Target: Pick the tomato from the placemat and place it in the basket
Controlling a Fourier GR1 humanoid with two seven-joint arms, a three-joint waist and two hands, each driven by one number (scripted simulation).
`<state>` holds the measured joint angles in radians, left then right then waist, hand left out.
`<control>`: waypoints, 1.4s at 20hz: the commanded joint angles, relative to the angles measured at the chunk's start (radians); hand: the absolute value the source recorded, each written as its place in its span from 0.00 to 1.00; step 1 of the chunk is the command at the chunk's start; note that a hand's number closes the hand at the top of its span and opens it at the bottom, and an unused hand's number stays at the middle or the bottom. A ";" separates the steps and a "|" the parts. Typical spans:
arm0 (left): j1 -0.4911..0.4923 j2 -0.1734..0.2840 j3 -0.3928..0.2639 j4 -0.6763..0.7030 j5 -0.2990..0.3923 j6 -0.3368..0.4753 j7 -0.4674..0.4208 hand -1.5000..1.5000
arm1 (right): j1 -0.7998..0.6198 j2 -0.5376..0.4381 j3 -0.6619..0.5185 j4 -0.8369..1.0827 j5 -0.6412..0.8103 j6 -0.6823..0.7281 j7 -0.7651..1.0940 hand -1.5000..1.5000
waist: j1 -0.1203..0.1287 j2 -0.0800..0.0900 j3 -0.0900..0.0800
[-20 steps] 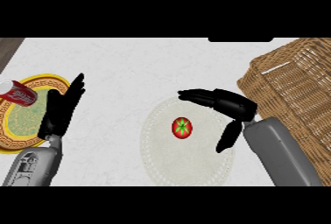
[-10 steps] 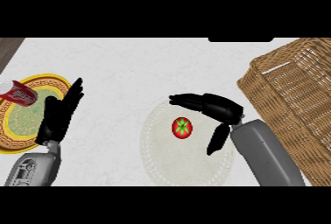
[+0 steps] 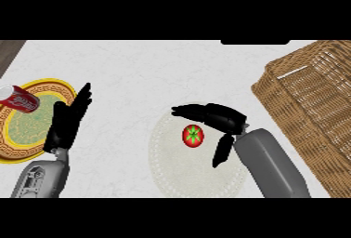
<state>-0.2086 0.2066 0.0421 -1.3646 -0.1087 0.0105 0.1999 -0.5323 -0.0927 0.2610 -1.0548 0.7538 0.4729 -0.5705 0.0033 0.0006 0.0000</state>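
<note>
Tomato point(image 3: 193, 135) lay on round pale placemat point(image 3: 171, 162), right hand point(image 3: 218, 119) beside it, fingers spread, contact apparently none, wicker basket point(image 3: 315, 107) at right, left hand point(image 3: 67, 123) resting open near plate point(image 3: 27, 122).

You can read no text, brand, number or sign anywhere here except on the red can. The red can point(image 3: 18, 98) lying on the yellow-rimmed plate point(image 3: 53, 86) carries pale markings on its side, and you can make them out as the name Coca-Cola.
</note>
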 commanded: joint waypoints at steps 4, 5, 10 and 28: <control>-0.013 -0.015 0.010 0.001 -0.024 -0.005 0.009 0.50 | -0.068 0.031 -0.046 0.109 0.043 -0.009 -0.031 0.00 | 0.002 0.001 0.000; 0.018 -0.019 0.000 -0.014 -0.033 -0.006 0.002 0.50 | -0.006 0.083 -0.006 0.028 0.054 -0.023 0.032 0.00 | 0.000 0.000 0.000; -0.033 -0.033 0.000 -0.015 -0.047 0.010 0.036 0.50 | -0.065 0.088 0.001 0.119 0.105 -0.069 -0.009 1.00 | 0.002 0.000 0.000; 0.004 0.026 0.071 -0.033 -0.008 -0.022 0.060 0.50 | 0.244 -0.028 0.155 -0.191 0.530 -0.274 0.557 1.00 | -0.062 -0.023 -0.003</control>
<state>-0.1898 0.2165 0.1022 -1.3893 -0.1227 -0.0035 0.2412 -0.3713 -0.0788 0.3650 -1.1659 1.1568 0.1866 -0.1974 -0.0497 -0.0440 -0.0012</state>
